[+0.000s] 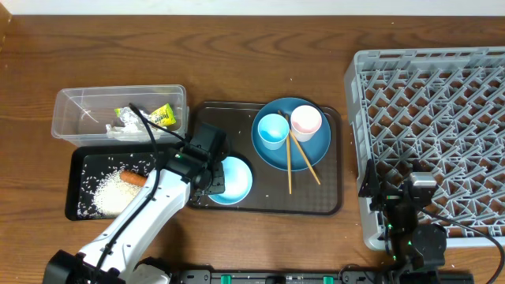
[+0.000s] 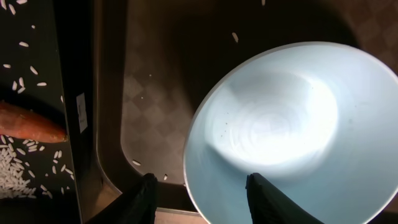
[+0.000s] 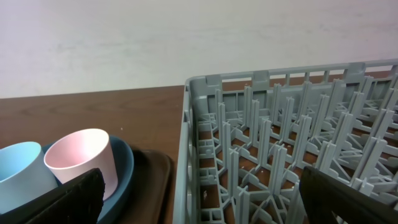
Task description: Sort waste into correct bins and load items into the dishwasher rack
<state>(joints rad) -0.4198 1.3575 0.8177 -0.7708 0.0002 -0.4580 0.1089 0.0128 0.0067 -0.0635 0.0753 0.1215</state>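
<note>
Our left jaws are open around the rim of the bowl point(image 2: 292, 137) on the tray point(image 2: 155, 93) near the bench's front edge, our right jaws wide open by the rack point(image 3: 249, 124), and we fear a weak pinch may drop the bowl.

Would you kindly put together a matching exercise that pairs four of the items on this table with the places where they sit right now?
Items:
1. small orange carrot
2. crumpled silver-and-yellow snack wrapper
3. small pink cup
4. light-blue bowl

Places:
A. on the large dark-blue round plate
B. directly on the brown serving tray
C. in the clear rectangular plastic tub
D. in the shallow black rectangular tray

Pairs: 1-D, 2-C, 3-A, 4-B.
</note>
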